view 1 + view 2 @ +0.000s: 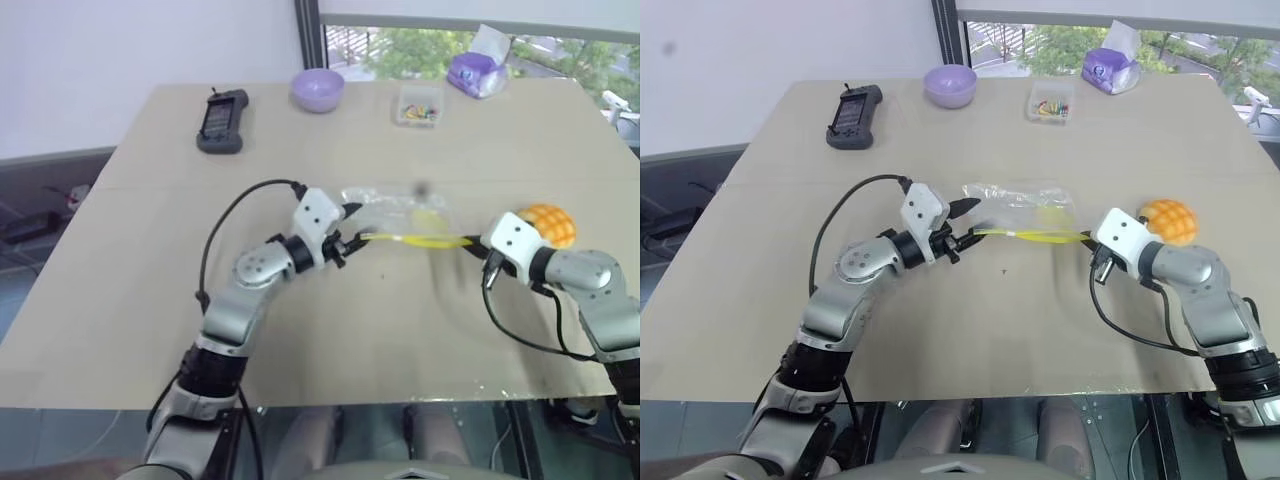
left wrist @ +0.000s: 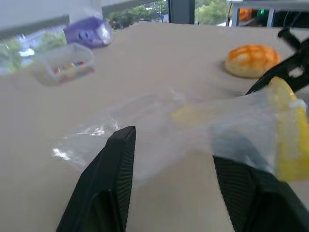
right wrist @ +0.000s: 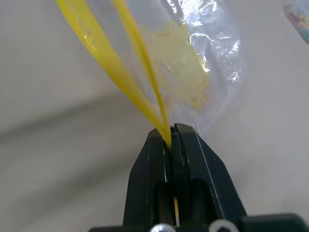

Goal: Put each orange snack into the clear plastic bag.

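Right end effector (image 3: 171, 133) clamps the clear plastic bag's (image 1: 400, 215) yellow strip — left end effector (image 1: 962, 222) parted beside it.

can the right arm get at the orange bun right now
Probably not yet: the right gripper is shut on the clear plastic bag by its yellow strip. The orange snack lies just beyond that wrist with nothing on it.

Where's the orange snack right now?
The orange snack sits on the table's right side, just behind the right gripper and apart from the clear plastic bag.
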Robot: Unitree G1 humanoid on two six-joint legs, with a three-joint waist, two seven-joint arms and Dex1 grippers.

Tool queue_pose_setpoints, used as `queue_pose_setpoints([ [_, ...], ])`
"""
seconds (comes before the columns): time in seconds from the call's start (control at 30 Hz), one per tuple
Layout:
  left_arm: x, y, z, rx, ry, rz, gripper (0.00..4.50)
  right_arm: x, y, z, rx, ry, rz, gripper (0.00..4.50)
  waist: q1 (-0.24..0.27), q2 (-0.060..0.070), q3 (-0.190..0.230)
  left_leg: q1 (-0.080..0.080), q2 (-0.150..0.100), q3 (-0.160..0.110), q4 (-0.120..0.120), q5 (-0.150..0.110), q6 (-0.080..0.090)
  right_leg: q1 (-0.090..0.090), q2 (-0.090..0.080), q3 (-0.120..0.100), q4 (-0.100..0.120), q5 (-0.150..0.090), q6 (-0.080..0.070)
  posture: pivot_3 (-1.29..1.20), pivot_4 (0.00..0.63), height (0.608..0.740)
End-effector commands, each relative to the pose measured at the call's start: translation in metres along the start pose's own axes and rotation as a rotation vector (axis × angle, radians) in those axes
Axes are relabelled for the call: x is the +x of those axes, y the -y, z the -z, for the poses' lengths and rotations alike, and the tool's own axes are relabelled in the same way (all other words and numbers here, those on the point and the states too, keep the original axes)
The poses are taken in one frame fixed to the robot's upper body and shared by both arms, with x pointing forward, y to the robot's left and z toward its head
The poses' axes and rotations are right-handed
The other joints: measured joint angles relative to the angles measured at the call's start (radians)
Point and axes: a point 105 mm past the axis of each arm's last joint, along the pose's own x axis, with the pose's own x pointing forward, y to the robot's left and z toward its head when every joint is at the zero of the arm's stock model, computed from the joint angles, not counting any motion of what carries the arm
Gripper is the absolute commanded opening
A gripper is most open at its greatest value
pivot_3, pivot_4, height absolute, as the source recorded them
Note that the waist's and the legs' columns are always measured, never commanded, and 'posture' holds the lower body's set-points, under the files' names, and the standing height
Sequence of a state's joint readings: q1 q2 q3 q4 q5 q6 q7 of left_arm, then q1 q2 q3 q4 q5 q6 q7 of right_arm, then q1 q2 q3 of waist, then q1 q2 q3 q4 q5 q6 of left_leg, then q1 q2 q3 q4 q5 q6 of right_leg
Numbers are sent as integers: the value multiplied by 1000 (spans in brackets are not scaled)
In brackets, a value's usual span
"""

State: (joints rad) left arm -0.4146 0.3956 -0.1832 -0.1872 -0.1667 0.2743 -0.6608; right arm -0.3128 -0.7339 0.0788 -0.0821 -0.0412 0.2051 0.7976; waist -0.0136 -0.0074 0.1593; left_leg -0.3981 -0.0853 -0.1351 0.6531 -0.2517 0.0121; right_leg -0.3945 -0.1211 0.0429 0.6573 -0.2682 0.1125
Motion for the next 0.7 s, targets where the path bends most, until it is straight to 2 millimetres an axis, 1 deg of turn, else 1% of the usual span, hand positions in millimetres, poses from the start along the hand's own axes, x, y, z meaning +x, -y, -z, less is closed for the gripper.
queue_pose_setpoints([
  [0.03,-11,22,-11,236,-3,172,2405,-3,15,-13,-28,4,59,0,-1,0,0,0,0,1,0,0,0,0,0,1,0,0,0,0,150,740],
  [0.1,-15,28,-11,278,-20,223,2405,-1,16,-15,-28,-1,62,0,1,0,0,0,0,1,0,0,0,0,0,1,0,0,0,0,150,740],
  [0.27,-13,39,-26,332,-19,298,2405,9,17,-21,-62,-12,72,0,1,0,0,0,0,0,0,0,0,0,0,1,0,0,0,0,150,740],
  [0.43,-12,42,-25,396,-65,337,2405,16,19,-27,-100,-20,86,0,-1,0,0,0,0,1,0,0,0,0,0,1,0,0,0,0,150,740],
  [0.6,-12,35,-29,463,-92,327,2405,16,24,-21,-173,-58,112,0,-1,0,0,0,0,1,0,0,0,-1,1,1,0,0,0,0,150,740],
  [0.7,-10,25,-22,507,-138,292,2405,16,29,-23,-177,-61,129,0,-1,0,0,0,0,1,0,0,0,-1,1,1,0,0,0,0,150,740],
])
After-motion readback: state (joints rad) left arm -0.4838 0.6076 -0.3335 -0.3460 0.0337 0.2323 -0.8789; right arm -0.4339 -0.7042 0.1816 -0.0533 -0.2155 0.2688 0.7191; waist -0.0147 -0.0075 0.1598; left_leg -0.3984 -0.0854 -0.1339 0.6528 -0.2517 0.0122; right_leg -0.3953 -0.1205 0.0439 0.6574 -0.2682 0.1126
